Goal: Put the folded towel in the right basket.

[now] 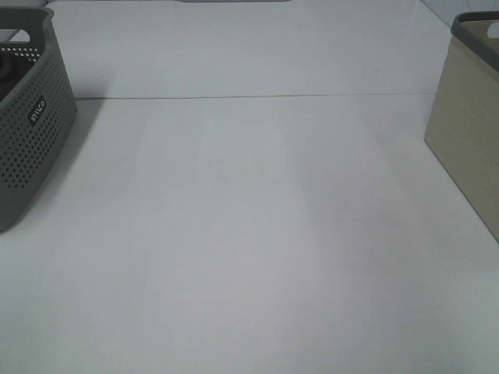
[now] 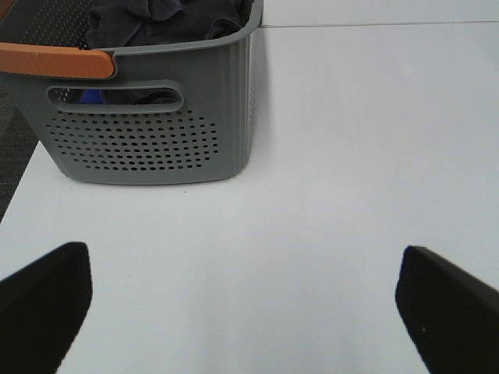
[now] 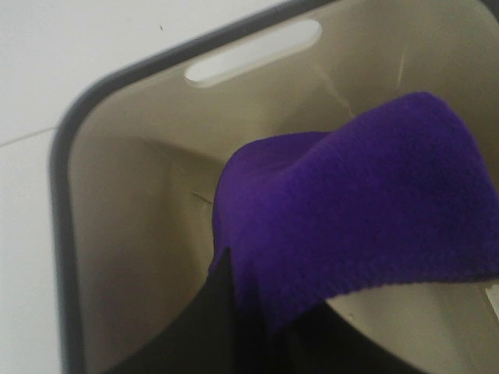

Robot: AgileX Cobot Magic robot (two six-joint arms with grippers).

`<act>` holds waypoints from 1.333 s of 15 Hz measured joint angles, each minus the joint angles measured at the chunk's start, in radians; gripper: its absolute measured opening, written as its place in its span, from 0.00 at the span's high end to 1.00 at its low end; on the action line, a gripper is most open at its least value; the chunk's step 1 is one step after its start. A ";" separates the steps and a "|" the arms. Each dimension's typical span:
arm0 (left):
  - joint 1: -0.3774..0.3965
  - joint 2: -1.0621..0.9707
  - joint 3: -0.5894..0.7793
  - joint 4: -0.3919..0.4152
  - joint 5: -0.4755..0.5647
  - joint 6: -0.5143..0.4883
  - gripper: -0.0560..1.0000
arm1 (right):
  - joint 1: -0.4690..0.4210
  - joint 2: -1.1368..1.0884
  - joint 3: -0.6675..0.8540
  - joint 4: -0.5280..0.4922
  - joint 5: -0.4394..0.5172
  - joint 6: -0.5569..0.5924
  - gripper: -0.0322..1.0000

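Note:
In the right wrist view, the purple folded towel (image 3: 351, 218) hangs from my right gripper (image 3: 257, 331), which is shut on it. Two dark fingers show under the cloth. The towel hangs over the inside of the beige right basket (image 3: 125, 234), which has a dark rim and a slot handle. In the high view only that basket's side (image 1: 468, 132) shows at the right edge, and neither gripper is in sight. My left gripper (image 2: 245, 292) is open and empty, well above the white table and facing the grey basket (image 2: 156, 140).
The grey perforated basket (image 1: 31, 117) stands at the table's left edge and holds dark cloths (image 2: 164, 19); an orange handle (image 2: 54, 61) lies across it. The white table (image 1: 249, 234) stretches between the two baskets, with a seam line across the back.

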 joint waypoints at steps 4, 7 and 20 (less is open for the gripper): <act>0.000 0.000 0.000 0.000 0.000 0.000 0.01 | 0.000 0.056 0.000 -0.026 0.003 -0.001 0.14; 0.000 0.000 0.000 0.000 0.000 0.000 0.01 | 0.000 0.055 0.000 -0.023 0.029 -0.009 0.04; 0.000 0.000 0.000 0.002 0.000 0.000 0.01 | 0.393 -0.031 -0.353 -0.141 0.257 0.132 0.04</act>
